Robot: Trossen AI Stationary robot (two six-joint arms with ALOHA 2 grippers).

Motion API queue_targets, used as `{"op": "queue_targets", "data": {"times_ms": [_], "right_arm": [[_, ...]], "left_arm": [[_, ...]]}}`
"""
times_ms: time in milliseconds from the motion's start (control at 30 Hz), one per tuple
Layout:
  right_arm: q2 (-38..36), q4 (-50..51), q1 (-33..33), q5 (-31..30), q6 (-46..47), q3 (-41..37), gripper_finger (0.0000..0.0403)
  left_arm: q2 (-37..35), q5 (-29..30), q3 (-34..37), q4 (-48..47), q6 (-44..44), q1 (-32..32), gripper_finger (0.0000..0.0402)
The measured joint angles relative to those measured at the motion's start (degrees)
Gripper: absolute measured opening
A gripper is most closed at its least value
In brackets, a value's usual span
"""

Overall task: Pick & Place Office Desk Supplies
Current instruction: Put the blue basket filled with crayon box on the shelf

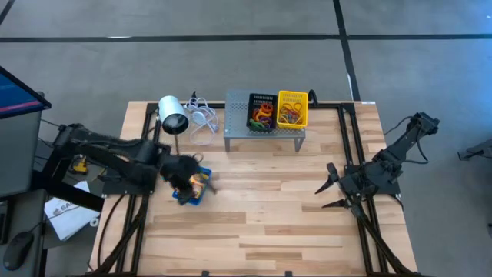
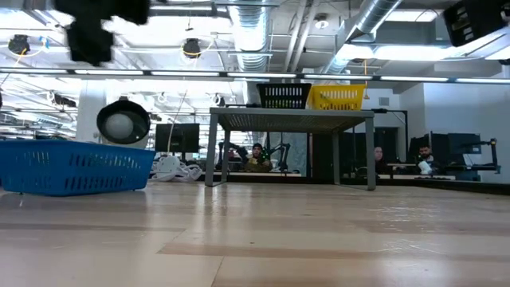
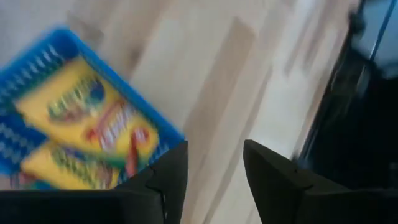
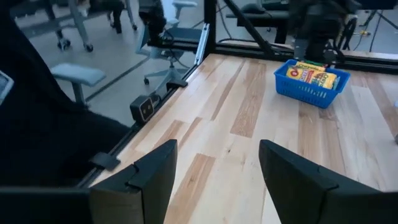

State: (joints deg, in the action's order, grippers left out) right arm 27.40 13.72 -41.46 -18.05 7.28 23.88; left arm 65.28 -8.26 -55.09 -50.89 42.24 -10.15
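On the near-left part of the wooden table point(image 1: 261, 223) sits the blue bin point(image 1: 193, 188), resting flat on the boards; two yellow crayon boxes point(image 3: 87, 118) lie side by side inside it, labels up. The left gripper point(image 1: 181, 175) hangs right over that bin, its arm reaching in from the table's left edge; in its own wrist view the two dark fingers point(image 3: 168, 180) stand apart with bare wood showing through the gap, nothing between them, and the bin lies just beside them rather than in the gap. On the right side of the table, well apart from the bin, the right gripper point(image 1: 332, 192) waits above bare boards; its fingers point(image 4: 152, 174) are spread wide and empty, pointing across the table toward the blue bin.

Farther back, near the far edge, stands a grey metal stand point(image 1: 264, 132); on top of it sit the black bin point(image 1: 261, 112) and the yellow bin point(image 1: 292, 108), touching side by side, each holding a tangle of coloured rubber bands point(image 1: 290, 115); in the low view both bins show above the stand's flat top. To the left of the stand, also at the back, a white cylinder point(image 1: 174, 114) rests with its white cable point(image 1: 201, 117) coiled beside it.
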Motion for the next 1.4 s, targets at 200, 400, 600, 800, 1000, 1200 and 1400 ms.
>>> {"op": "queue_targets", "data": {"times_ms": [200,400,600,800,1000,1200,1400], "right_arm": [[0.0,-1.2,2.7,-0.5,4.9,0.0,0.0223],[1.9,-6.1,5.9,-3.1,6.3,0.0,0.0223],[6.1,-10.0,7.2,-3.0,8.1,0.0,0.0223],[10.8,-9.9,7.1,-3.0,10.9,0.0,0.0223],[13.6,-9.9,7.1,-2.8,10.8,0.0,0.0223],[12.6,-10.1,7.0,-1.5,9.4,0.0,0.0223],[11.9,-9.9,7.0,-1.3,9.2,0.0,0.0223]], "left_arm": [[-0.3,4.6,0.0,-13.2,-2.0,-11.3,0.0133],[3.4,13.6,0.1,-17.9,-8.9,-15.6,0.0112],[4.9,15.3,0.1,-16.3,-15.2,-15.9,0.0103],[5.3,13.6,0.6,-14.8,-15.1,-15.9,0.0127],[5.9,8.1,3.9,-8.1,-13.7,-15.9,0.0173],[6.2,6.7,5.7,-8.0,-11.5,-15.9,0.0211],[6.2,8.4,8.4,-5.3,-11.8,-15.8,0.0214]]}}
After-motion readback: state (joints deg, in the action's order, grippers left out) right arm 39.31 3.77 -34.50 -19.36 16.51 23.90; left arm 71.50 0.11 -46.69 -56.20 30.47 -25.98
